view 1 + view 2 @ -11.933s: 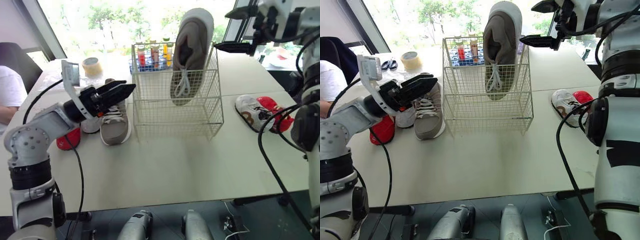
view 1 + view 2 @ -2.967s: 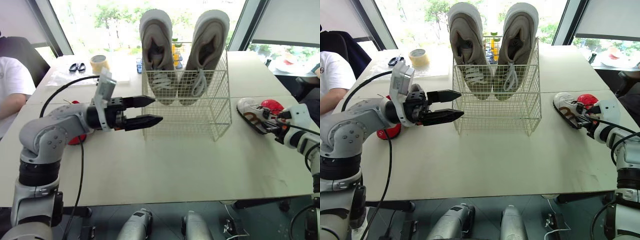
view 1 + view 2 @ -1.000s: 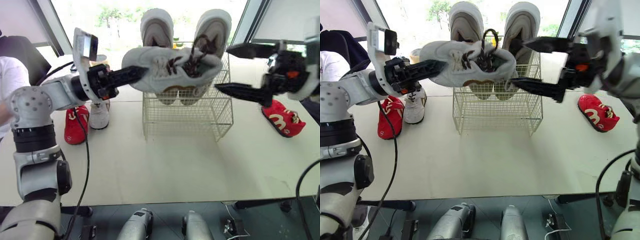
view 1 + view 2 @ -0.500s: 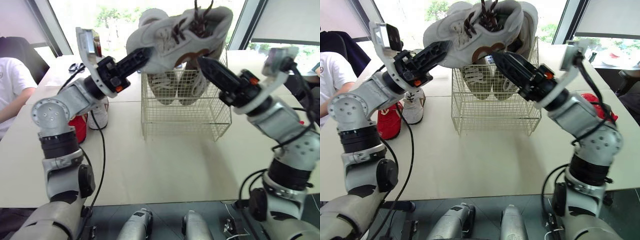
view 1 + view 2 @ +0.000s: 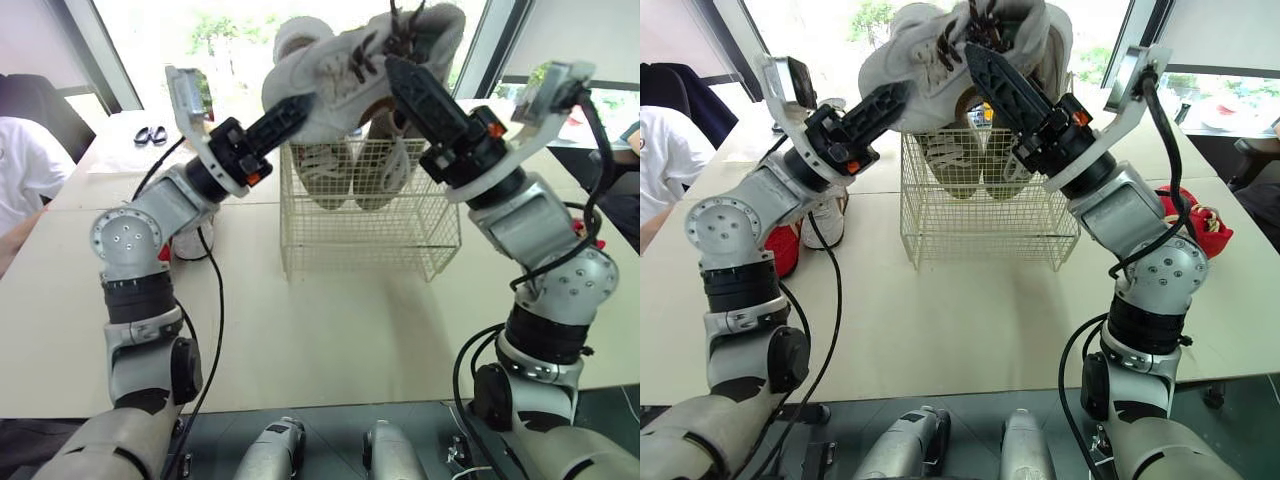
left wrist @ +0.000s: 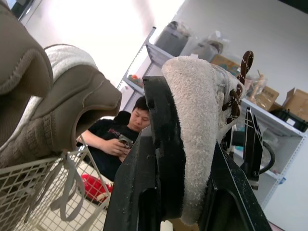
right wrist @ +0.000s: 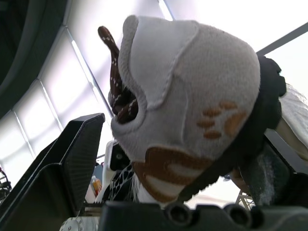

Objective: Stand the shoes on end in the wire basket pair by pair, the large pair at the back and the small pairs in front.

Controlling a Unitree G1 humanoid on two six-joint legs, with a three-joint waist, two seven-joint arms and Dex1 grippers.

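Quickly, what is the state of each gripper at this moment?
Left gripper: closed on the white sneaker with brown laces.
Right gripper: open, one finger on each side of the same sneaker, not clamped.

A small white suede sneaker (image 5: 335,75) with dark brown laces and a brown side mark hung tilted in the air. One end was pinched between the closed jaws of the left gripper (image 5: 292,106), the other sat between the spread jaws of the right gripper (image 5: 980,55). Just below the jaws stood a cream wire basket (image 5: 370,240), with a large taupe suede pair (image 5: 325,175) on end at its back.
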